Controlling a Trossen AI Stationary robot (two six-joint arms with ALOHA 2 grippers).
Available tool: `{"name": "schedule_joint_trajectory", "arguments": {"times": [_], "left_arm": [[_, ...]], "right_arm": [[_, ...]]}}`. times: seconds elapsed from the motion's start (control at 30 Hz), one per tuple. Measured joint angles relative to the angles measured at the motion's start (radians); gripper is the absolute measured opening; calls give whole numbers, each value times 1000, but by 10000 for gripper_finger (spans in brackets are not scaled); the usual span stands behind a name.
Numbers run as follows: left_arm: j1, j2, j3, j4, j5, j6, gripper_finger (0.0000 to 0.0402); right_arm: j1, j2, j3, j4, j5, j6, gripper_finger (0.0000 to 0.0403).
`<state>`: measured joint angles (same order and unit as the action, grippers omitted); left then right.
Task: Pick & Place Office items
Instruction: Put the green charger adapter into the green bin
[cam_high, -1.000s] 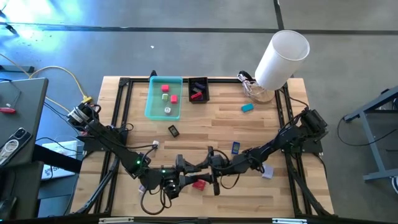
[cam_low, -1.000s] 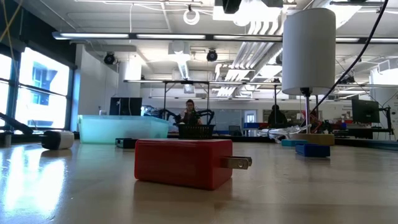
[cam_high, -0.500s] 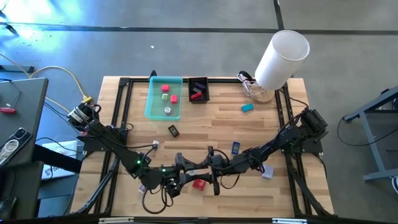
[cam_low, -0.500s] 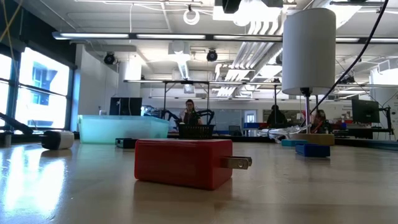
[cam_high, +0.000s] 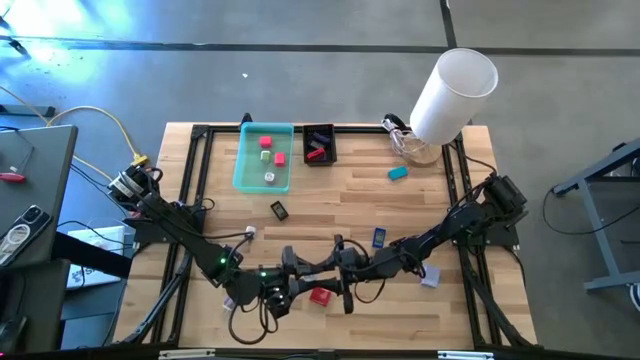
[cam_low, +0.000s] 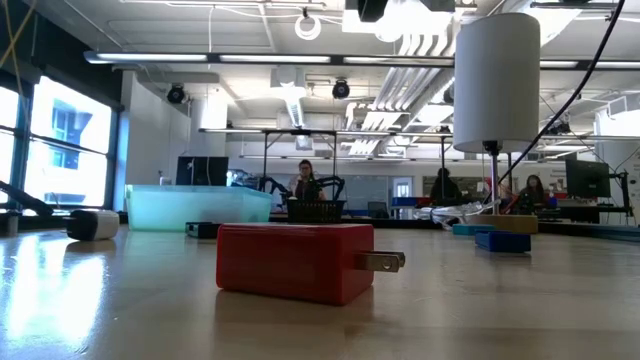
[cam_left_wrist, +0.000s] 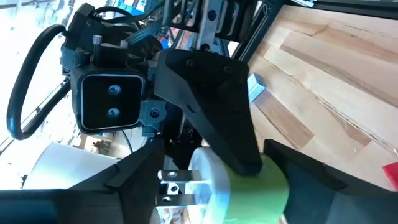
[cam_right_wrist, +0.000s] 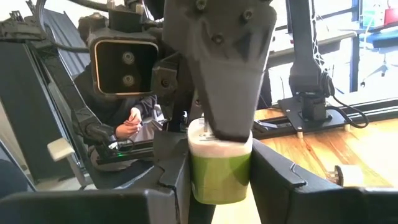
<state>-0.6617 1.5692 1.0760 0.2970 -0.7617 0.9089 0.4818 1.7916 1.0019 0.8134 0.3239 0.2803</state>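
A plug (cam_right_wrist: 221, 173) with a green body and a white pronged end (cam_left_wrist: 186, 182) hangs in the air between my two grippers, which meet over the table's near middle. My right gripper (cam_right_wrist: 219, 183) is shut on it. My left gripper (cam_left_wrist: 214, 190) faces it from the other side, fingers at the plug's two ends. In the high view the grippers (cam_high: 325, 270) hide most of the plug. Below them a red charger block (cam_high: 320, 296) lies flat on the table. More office items lie in the teal tray (cam_high: 247, 170) and scattered on the wood. My left gripper has one finger (cam_right_wrist: 230, 74) against the plug's white pronged end (cam_right_wrist: 200, 138); its other finger (cam_left_wrist: 311, 186) stands at the green end (cam_left_wrist: 273, 186). The fingers lie level, along the plug's length. My right gripper pinches the green body's two sides (cam_right_wrist: 205, 180) between its fingers, level and across the plug. One finger (cam_left_wrist: 217, 106) covers part of the green body. The plug is clear of the table.
The tall white cylinder (cam_high: 455, 90) stands at the far right corner. A black basket (cam_high: 319, 144) sits beside the tray. Loose pieces: black (cam_high: 279, 210), blue (cam_high: 379, 238), teal (cam_high: 398, 173), pale (cam_high: 431, 277). People show in the room behind.
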Motion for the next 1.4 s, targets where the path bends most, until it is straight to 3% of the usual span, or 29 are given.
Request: {"name": "schedule_joint_trajectory", "arguments": {"times": [0.1,0.33,0.5,0.7,0.87,1.0,1.13,1.3,1.4], "left_arm": [[0,1,0,-1,1,4,234],[0,1,0,-1,1,3,234],[-2,0,0,6,-3,0,250],[-17,1,0,6,-33,2,232],[-35,0,0,13,-84,-52,237],[-42,0,0,26,-172,-42,250],[-47,-1,0,28,-218,-67,238],[-45,-2,0,27,-348,-243,231],[-24,-4,0,25,-419,-258,232]], "right_arm": [[-1,0,0,-1,0,15,122],[-1,-1,1,-19,-6,16,126],[0,-1,1,-43,-11,53,171],[-1,-4,1,-62,-4,134,238],[1,-73,0,-236,27,61,261],[6,-176,0,-496,202,170,262],[42,-264,-1,-762,417,274,263],[139,-364,-1,-1177,613,572,263],[206,-370,-1,-1364,717,770,262]]}}
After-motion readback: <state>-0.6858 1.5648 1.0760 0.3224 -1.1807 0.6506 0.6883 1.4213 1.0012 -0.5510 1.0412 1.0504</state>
